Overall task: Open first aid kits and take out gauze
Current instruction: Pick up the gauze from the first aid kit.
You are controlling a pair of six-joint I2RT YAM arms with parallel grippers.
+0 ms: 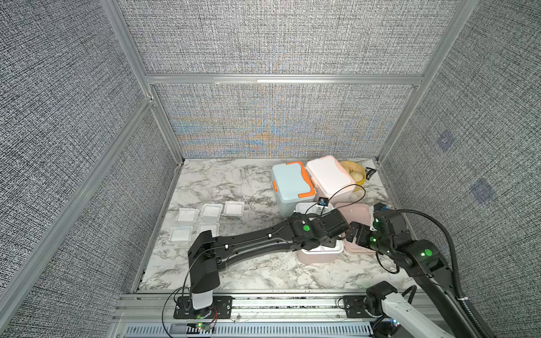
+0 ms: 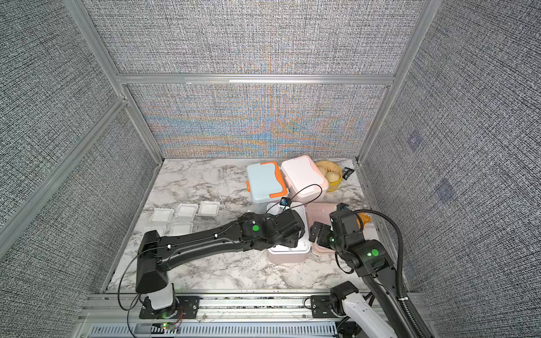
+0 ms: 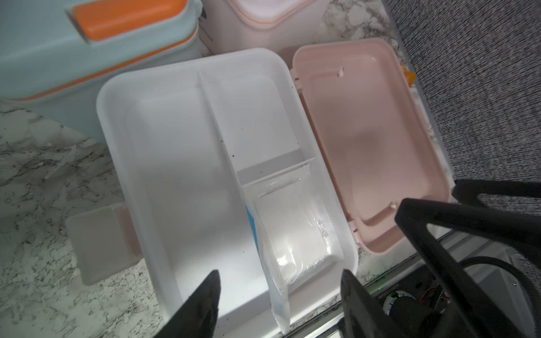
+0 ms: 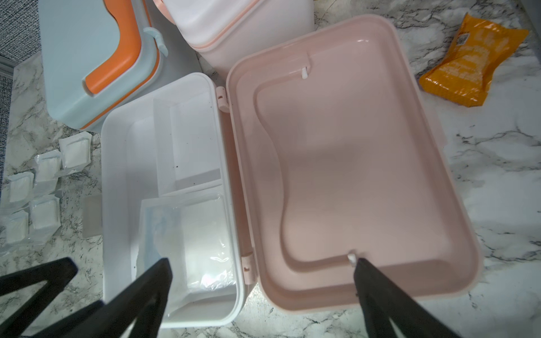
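Observation:
The dusty pink first aid kit (image 1: 319,257) stands open near the front right, with its lid (image 4: 351,175) laid flat beside its white tray (image 3: 175,175). One gauze (image 3: 295,228) pack lies in a tray compartment, its wrapper edge sticking up. My left gripper (image 3: 280,273) hangs over that compartment, open, with the wrapper edge between its fingers and untouched. My right gripper (image 4: 262,260) is open above the hinge, holding nothing. Several gauze packs (image 1: 210,210) lie on the table to the left. The blue kit (image 1: 292,181) and the white kit (image 1: 329,175) stand shut behind.
A yellow basket of buns (image 1: 355,172) and a black packet (image 1: 370,172) sit in the back right corner. An orange wrapper (image 4: 474,64) lies right of the open lid. Grey walls close in three sides, and the two arms' wrists are close together over the pink kit.

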